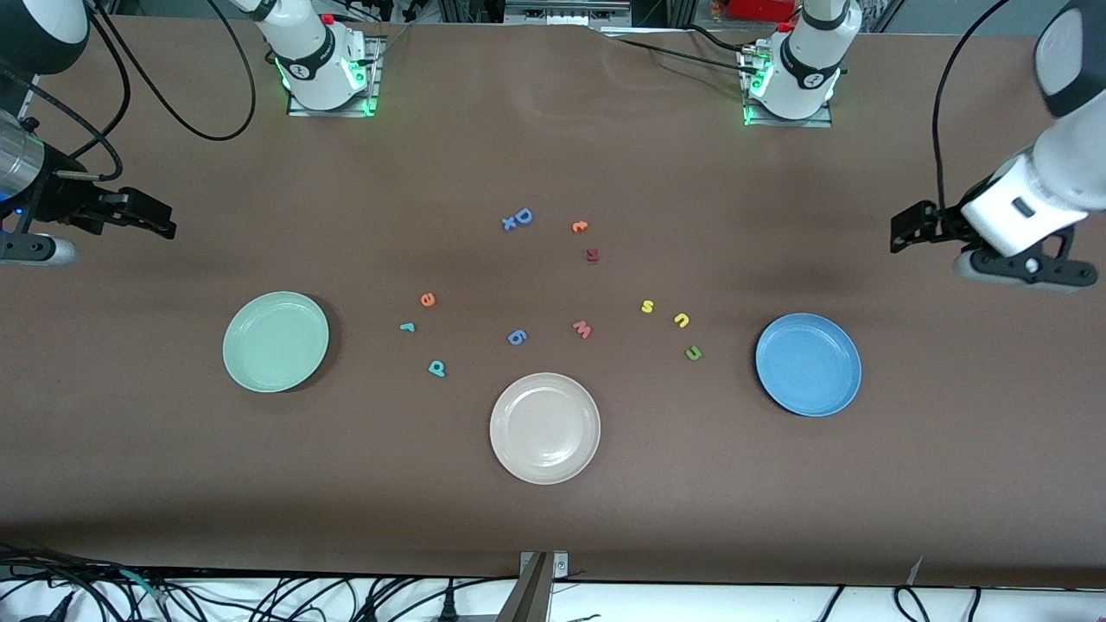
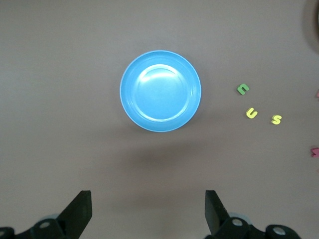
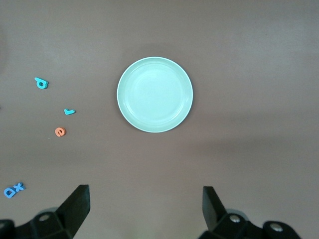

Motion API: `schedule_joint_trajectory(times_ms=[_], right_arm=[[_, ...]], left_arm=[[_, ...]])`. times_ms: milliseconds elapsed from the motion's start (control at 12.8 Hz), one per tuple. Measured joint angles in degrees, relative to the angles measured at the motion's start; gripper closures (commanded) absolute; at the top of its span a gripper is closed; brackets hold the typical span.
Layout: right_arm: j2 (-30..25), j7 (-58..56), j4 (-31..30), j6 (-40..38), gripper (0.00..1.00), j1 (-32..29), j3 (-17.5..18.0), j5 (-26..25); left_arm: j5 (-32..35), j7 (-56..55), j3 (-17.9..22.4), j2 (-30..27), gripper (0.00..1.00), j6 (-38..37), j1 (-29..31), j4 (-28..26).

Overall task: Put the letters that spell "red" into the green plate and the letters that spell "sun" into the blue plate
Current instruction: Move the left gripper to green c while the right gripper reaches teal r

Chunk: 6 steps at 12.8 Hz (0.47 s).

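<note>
The green plate (image 1: 276, 341) (image 3: 155, 94) lies toward the right arm's end, with the orange "e" (image 1: 427, 300) (image 3: 60, 132), teal "r" (image 1: 407, 326) (image 3: 69, 111) and teal "d" (image 1: 437, 369) (image 3: 42, 83) on the table beside it. The blue plate (image 1: 808, 364) (image 2: 160, 91) lies toward the left arm's end, beside the yellow "s" (image 1: 647, 306) (image 2: 276, 119), yellow "u" (image 1: 682, 320) (image 2: 252, 114) and green "n" (image 1: 693, 352) (image 2: 242, 89). Both plates hold nothing. My right gripper (image 1: 162, 223) (image 3: 144, 193) and left gripper (image 1: 903, 233) (image 2: 148, 195) hang open and empty over bare table at their own ends.
A beige-white plate (image 1: 544, 428) sits nearest the front camera, midway between the two plates. Other letters lie mid-table: a blue "D" with an "x" (image 1: 518, 219), an orange "c" (image 1: 580, 226), a dark red letter (image 1: 592, 255), a blue "6" (image 1: 516, 337) and a pinkish "w" (image 1: 582, 329).
</note>
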Motion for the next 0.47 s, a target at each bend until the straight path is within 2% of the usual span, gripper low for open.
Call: schedule_joint_trajectory(times_ms=[313, 470], right_arm=[[1.19, 0.01, -0.15, 0.05, 0.00, 0.48, 0.20, 0.30], [2.50, 0.06, -0.20, 0.17, 0.00, 1.26, 0.24, 0.35]], left_arm=[[-0.39, 0.15, -0.79, 8.01, 0.00, 3.58, -5.41, 0.75], [-4.11, -0.13, -0.95, 12.81, 0.00, 8.69, -8.36, 1.11]])
